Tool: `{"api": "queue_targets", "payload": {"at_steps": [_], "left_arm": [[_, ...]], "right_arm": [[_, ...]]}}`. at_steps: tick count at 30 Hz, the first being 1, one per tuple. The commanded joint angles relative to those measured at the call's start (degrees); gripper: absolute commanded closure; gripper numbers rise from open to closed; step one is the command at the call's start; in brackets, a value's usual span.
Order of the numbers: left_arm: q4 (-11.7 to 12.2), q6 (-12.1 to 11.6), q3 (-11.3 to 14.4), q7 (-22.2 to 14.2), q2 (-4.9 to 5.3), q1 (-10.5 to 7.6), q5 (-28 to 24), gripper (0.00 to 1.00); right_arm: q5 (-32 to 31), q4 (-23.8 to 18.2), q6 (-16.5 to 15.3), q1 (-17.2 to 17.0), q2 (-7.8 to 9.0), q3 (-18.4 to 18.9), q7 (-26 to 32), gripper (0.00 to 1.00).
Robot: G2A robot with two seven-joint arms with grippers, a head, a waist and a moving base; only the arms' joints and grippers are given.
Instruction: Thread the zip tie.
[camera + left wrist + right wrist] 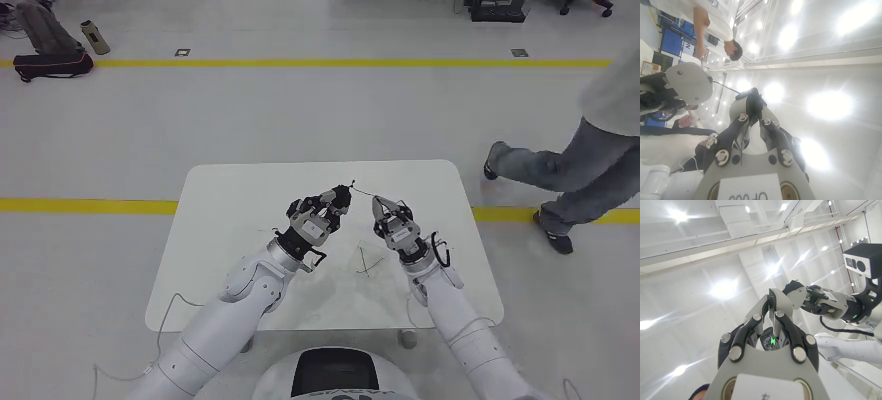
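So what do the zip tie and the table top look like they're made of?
Zip tie: likely black plastic, going by the thin, dark, slightly curved strand. Table: smooth matt white top, perhaps laminate; the look leaves it open.

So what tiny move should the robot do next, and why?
Probably ease the right gripper toward the left gripper, bending the zip tie: both seem shut on it, and it runs straight between them, with no loop yet.

Top view: above arms, farther off, looking down at table point(230, 200). Wrist views: close behind left gripper point(753, 93), right gripper point(769, 299), facing ceiling. Shared by all: both grippers.
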Motion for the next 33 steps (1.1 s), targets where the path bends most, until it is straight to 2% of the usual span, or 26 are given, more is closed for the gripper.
{"api": "queue_targets", "payload": {"at_steps": [1,27,28,29,30,33], "left_arm": [[0.00,0.00,0.00,0.00,0.00,0.00,0.00,1.00],[0.00,0.00,0.00,0.00,0.00,0.00,0.00,1.00],[0.00,0.00,0.00,0.00,0.00,0.00,0.00,1.00],[0.00,0.00,0.00,0.00,0.00,0.00,0.00,1.00],[0.00,0.00,0.00,0.00,0.00,0.00,0.00,1.00],[0.00,0.00,0.00,0.00,0.00,0.00,0.00,1.00]], "right_arm": [[0.01,0.12,-0.06,0.00,-0.03,0.08,-0.05,1.00],[-0.41,1.61,-1.06,0.50,-0.48,0.68,-1.29,1.00],[-0.22,1.66,-1.15,0.49,-0.50,0.77,-1.52,0.88],[-0.22,1.75,-1.11,0.47,-0.50,0.84,-1.78,0.05],[-0.24,1.76,-1.15,0.46,-0.50,0.96,-1.99,0.00],[-0.27,1.62,-1.54,0.31,-0.49,1.37,-2.69,0.00]]}}
